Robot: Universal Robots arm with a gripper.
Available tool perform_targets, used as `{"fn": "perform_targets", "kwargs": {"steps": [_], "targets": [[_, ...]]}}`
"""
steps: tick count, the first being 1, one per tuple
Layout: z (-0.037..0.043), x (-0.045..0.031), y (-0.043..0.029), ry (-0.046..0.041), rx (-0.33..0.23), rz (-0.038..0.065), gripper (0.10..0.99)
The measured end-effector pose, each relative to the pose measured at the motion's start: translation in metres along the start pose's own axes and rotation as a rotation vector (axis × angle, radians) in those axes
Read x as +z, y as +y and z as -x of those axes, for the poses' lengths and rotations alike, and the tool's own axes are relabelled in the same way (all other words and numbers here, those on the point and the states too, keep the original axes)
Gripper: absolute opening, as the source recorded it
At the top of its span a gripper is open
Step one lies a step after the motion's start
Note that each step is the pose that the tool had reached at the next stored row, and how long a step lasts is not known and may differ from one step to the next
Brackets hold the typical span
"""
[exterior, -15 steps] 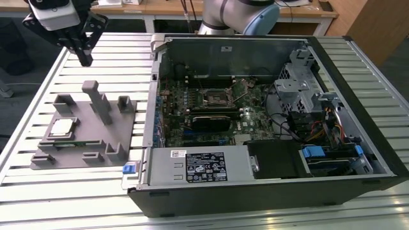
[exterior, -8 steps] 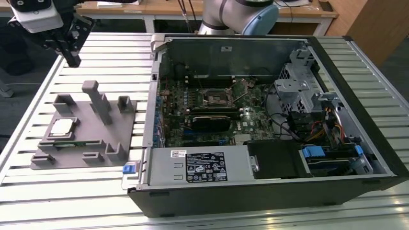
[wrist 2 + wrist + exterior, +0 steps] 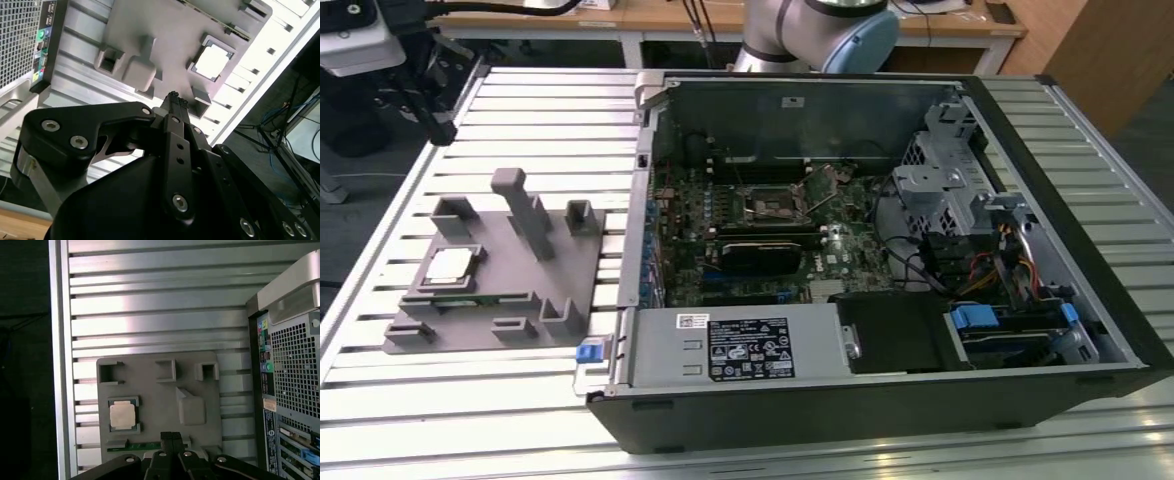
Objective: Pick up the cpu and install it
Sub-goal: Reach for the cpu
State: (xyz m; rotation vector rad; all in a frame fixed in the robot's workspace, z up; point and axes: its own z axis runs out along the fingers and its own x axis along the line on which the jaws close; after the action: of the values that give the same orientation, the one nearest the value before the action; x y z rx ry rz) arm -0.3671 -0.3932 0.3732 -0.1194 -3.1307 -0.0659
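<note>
Second wrist view showed the gripper [image 3: 174, 96] hanging clear of the grey fixture [image 3: 150, 20], fingers pressed together on nothing. The cpu [image 3: 212, 62] lay flat in that fixture's square recess, whose raised corners seemed meant to locate it.

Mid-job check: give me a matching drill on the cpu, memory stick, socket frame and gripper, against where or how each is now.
1 cpu
2 memory stick
3 socket frame
4 gripper

A shut, holding nothing
B on the motherboard inside the computer case
C in a square pocket of the grey fixture
D in a long slot at the grey fixture's edge

Pairs: 1-C, 2-D, 3-B, 4-A
</note>
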Motion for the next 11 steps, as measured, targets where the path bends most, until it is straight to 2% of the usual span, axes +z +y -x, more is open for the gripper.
{"fn": "perform_targets", "kwargs": {"steps": [5, 11], "targets": [[-0.0133, 0.0037, -0.0012, 0.0015, -0.008, 0.000, 0.106], [-0.0357, 0.0062, -0.0030, 0.0026, -0.010, 0.000, 0.106]]}}
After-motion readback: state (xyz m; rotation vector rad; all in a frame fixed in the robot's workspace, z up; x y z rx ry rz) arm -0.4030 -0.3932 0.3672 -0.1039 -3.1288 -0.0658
